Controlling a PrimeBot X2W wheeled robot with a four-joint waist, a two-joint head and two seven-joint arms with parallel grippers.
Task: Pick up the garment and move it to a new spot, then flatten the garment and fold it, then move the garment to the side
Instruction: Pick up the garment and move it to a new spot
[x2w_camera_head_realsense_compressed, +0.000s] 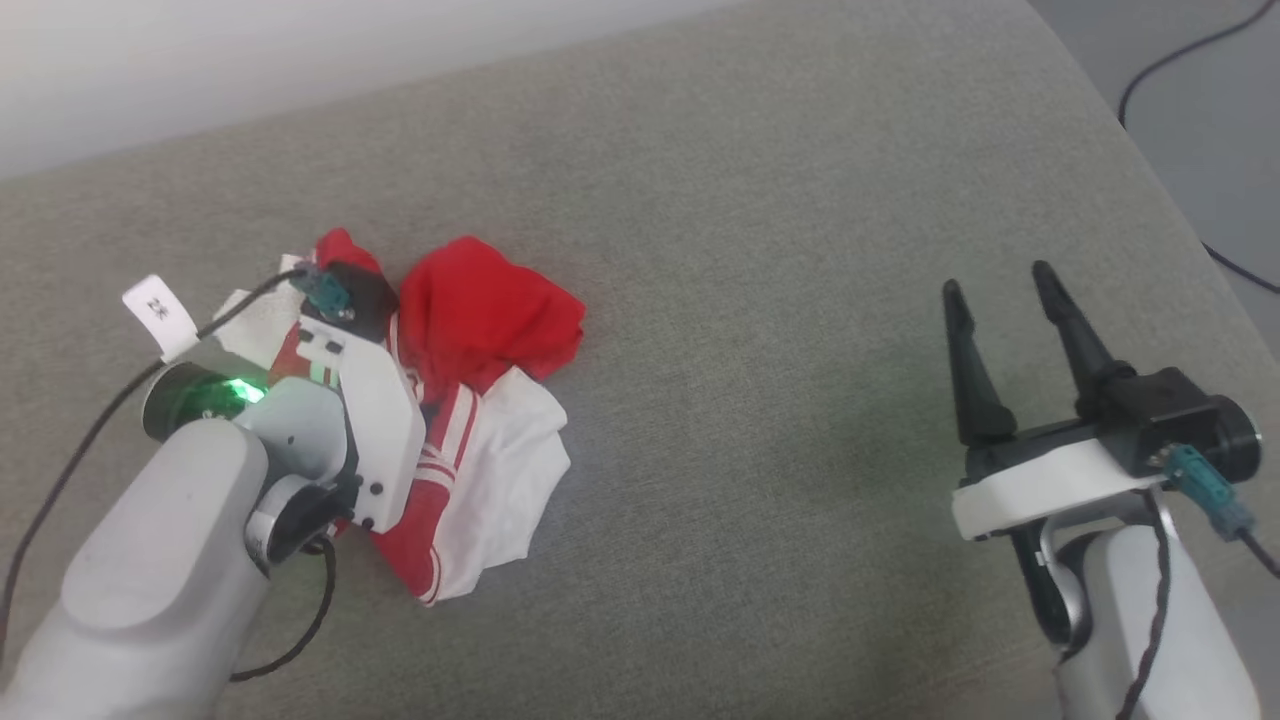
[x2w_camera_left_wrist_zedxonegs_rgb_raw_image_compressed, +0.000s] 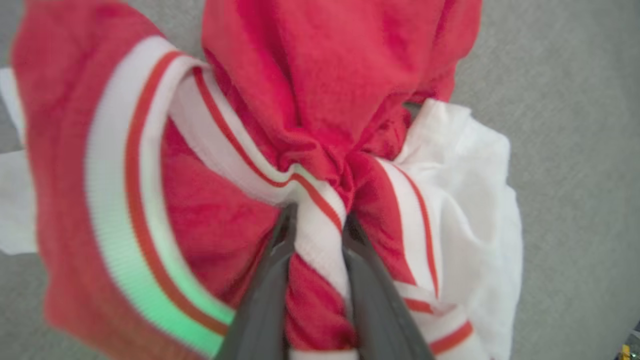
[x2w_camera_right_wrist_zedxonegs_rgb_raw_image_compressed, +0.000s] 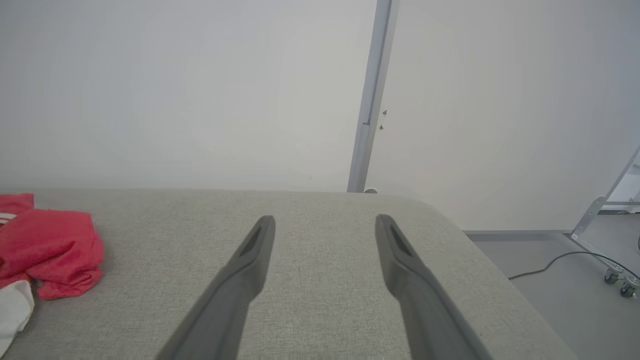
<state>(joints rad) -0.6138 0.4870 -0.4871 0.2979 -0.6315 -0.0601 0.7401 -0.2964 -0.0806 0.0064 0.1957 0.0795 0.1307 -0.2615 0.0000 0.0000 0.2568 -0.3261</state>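
The shirt (x2w_camera_head_realsense_compressed: 485, 310) lies bunched on the grey cushion (x2w_camera_head_realsense_compressed: 760, 180), at about nine o'clock in the head view. The left gripper (x2w_camera_left_wrist_zedxonegs_rgb_raw_image_compressed: 317, 217) is down on it, fingers nipped onto a striped white fold. The right gripper (x2w_camera_head_realsense_compressed: 1000, 285) is at four o'clock, spread wide with nothing in it, well apart from the shirt.

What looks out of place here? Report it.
The garment lies crumpled in a twisted heap on the grey cushion, striped trim bunched between the left fingers. Nothing looks torn or spilled.
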